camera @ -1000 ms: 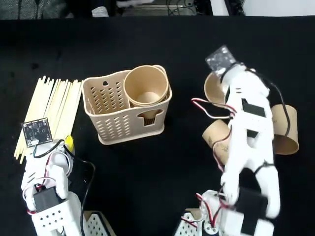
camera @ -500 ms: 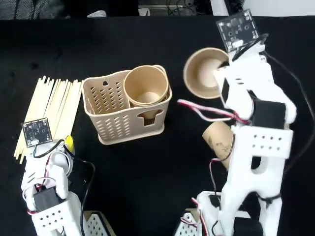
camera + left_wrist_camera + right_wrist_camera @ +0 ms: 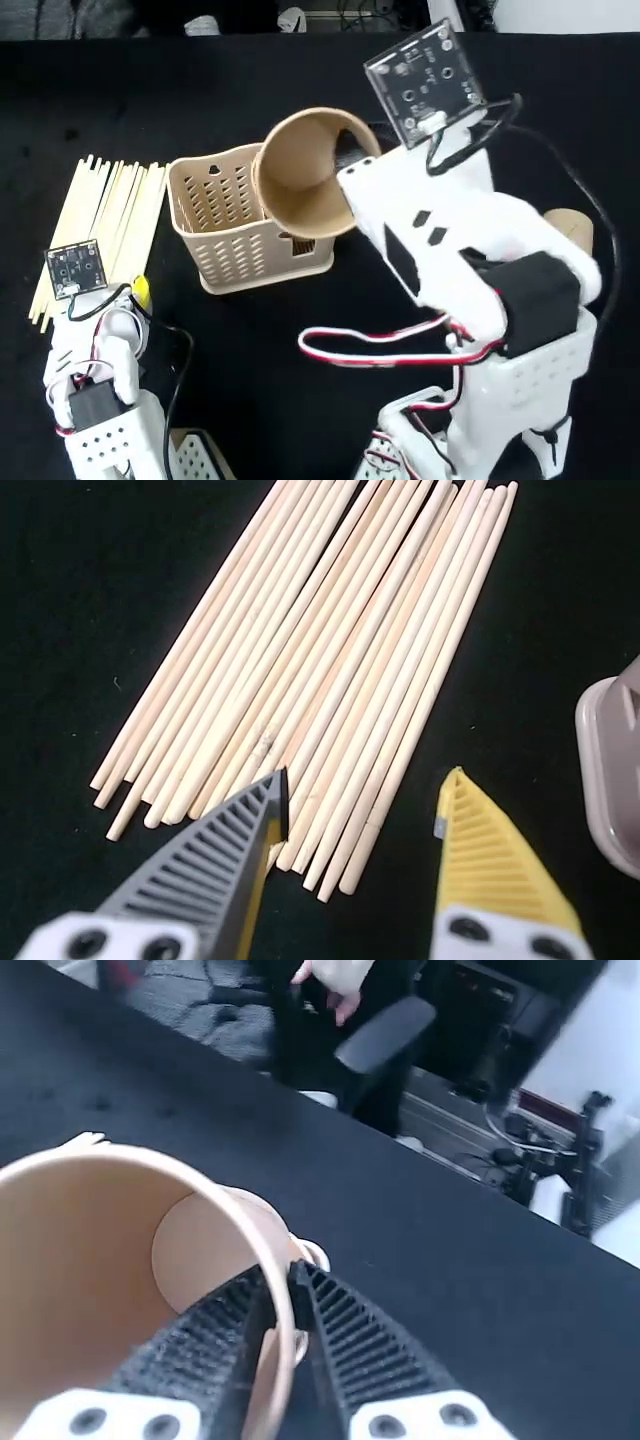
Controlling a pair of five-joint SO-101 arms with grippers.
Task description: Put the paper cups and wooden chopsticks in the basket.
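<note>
**One cup lifted, now over the basket**

Right gripper (image 3: 283,1278) has swung the tan paper cup (image 3: 305,170) up off the right side of the black table (image 3: 250,350), leftward to above the right compartment of the beige slotted plastic basket (image 3: 215,215). Fingers pinch the cup's rim, one inside, one outside. The cup is tilted and probably needs levelling before release. Left gripper (image 3: 367,780) hasn't budged: fingers wide, hovering over the pale wooden chopsticks (image 3: 330,670), all still on the table.
</note>
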